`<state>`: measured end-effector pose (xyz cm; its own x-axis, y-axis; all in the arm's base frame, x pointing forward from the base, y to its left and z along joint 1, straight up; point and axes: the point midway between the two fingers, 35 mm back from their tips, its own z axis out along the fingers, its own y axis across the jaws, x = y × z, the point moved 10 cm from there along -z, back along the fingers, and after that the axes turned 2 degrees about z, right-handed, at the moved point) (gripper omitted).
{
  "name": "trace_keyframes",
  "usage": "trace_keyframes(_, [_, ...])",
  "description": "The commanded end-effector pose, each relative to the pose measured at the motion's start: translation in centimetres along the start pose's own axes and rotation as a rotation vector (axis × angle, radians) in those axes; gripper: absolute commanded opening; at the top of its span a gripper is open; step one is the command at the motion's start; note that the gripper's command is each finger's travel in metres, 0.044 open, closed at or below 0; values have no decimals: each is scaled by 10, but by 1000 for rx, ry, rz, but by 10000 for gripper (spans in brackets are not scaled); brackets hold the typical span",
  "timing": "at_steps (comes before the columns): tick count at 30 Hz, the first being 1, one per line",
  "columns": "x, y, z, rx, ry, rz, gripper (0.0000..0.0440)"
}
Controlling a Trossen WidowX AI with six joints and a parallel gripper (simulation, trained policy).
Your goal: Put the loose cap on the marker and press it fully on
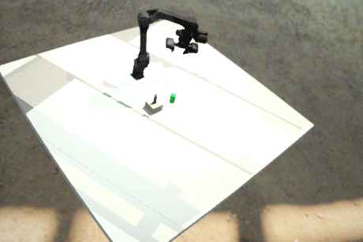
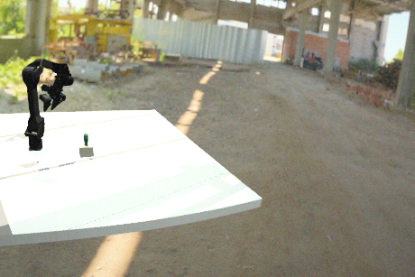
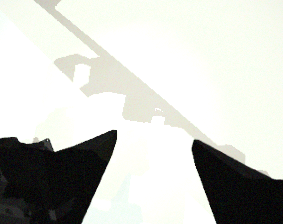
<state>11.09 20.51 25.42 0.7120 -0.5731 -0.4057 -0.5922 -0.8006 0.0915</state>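
The holder block [image 1: 155,109] [image 2: 87,152] sits on the table, with the dark marker [image 1: 155,99] upright in it. The marker's tip is bare. The green cap [image 1: 173,98] stands upright on the table a short way to the right of the block in the top view. In the exterior view the marker and cap overlap, so their gap cannot be judged there. My gripper [image 1: 178,51] [image 2: 49,109] [image 3: 154,139] is open and empty, high above the table and well away from cap and block. Neither marker nor cap shows in the wrist view.
The white table [image 1: 221,127] [image 2: 180,181] carries streaks of shadow and bright light. The arm's base [image 1: 138,72] [image 2: 35,138] stands behind and left of the block in the top view. Dirt ground lies beyond the table edges.
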Motion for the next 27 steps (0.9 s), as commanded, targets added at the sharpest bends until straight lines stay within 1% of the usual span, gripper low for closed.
trace_keyframes(1, [8,-4,-4,14,17,9,320])
trace_keyframes(15, [46,-19,-22,68,71,84,319])
trace_keyframes(27, [83,-22,-37,95,124,147,316])
